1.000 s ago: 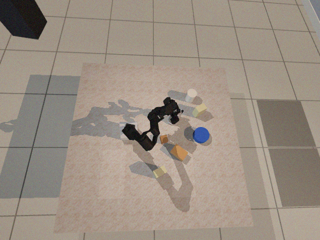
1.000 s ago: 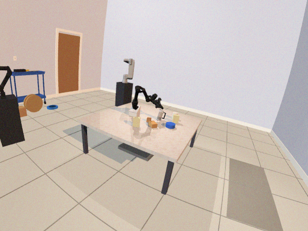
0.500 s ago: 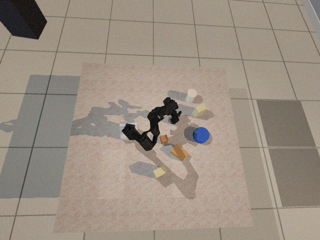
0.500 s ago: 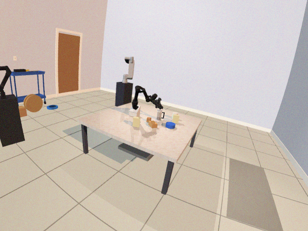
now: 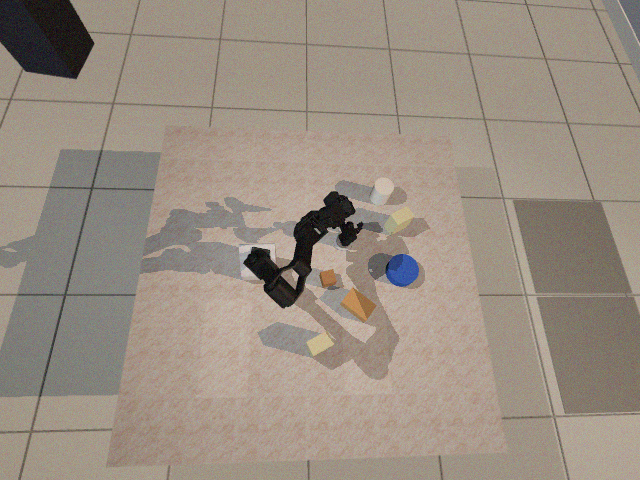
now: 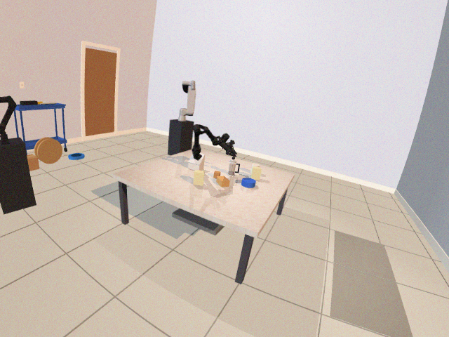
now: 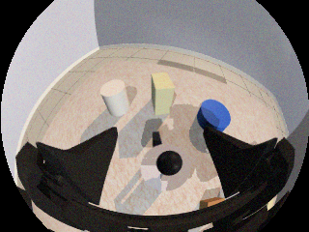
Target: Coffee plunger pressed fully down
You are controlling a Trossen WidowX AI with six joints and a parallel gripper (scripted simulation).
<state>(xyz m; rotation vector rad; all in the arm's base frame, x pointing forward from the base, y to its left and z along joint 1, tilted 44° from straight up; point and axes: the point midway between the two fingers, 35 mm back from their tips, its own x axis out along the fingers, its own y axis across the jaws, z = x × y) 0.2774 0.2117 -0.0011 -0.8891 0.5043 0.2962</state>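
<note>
One coffee press (image 6: 233, 168) stands upright near the middle of the table (image 6: 174, 181), glass body w/ dark handle on the side facing the pale yellow block; its black plunger knob (image 7: 170, 162) shows from the wrist view as a dark ball right below the gripper (image 7: 169, 155); gripper spread wide, fingers well apart on either side of the knob, nothing between them, not touching it as far as I can see; arm (image 5: 305, 242) reaches over from its base at the table's rear side, gripper hanging just above the press.

Round it: pale yellow block (image 5: 398, 219) just beside the press, white cylinder (image 5: 382, 190) a bit further behind; blue round piece (image 5: 402, 269) near, on the other side; small orange cube (image 5: 327, 277) and bigger orange wedge-like block (image 5: 357, 303) closer to the arm's base; another pale yellow block (image 5: 320, 343) well apart, toward the table's front.

Further off, on the tiled floor: dark pedestal (image 6: 179, 136) w/ a grey arm behind the table; blue cart (image 6: 39, 125) by the brown door (image 6: 99, 92).
</note>
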